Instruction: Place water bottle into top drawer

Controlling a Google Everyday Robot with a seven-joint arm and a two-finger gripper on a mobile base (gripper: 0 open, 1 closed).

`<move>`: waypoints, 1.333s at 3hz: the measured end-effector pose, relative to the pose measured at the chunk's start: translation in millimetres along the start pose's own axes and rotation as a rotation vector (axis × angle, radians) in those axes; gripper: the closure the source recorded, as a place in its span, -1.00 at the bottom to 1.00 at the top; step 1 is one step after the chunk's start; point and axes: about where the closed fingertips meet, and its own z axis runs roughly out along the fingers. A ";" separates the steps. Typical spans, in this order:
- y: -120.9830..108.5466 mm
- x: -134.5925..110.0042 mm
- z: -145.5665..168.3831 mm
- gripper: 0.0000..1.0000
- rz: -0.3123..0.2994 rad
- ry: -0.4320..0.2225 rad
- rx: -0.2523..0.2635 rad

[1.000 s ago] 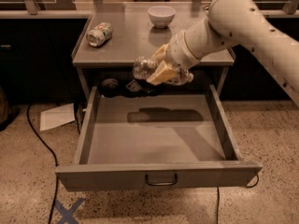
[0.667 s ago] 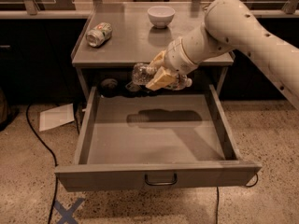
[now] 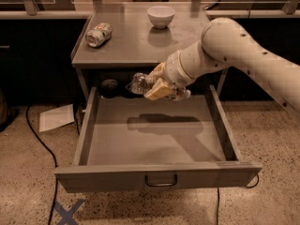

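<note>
The top drawer is pulled wide open below the grey table, with its loop handle at the centre of the front panel. My gripper hangs over the back part of the drawer, shut on the clear water bottle. The bottle lies roughly sideways in the fingers, its end pointing left, a little above the drawer floor. Its shadow falls on the drawer floor below.
A dented green-and-white soda can lies on the table top at the left. A white bowl stands at the back. A dark round object sits in the drawer's back left corner. Paper and cables lie on the floor at the left.
The gripper with the bottle has shifted slightly left and down over the back of the drawer. The drawer has not moved.
</note>
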 end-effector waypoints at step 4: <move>116.3 95.3 127.0 1.00 0.194 0.047 -0.116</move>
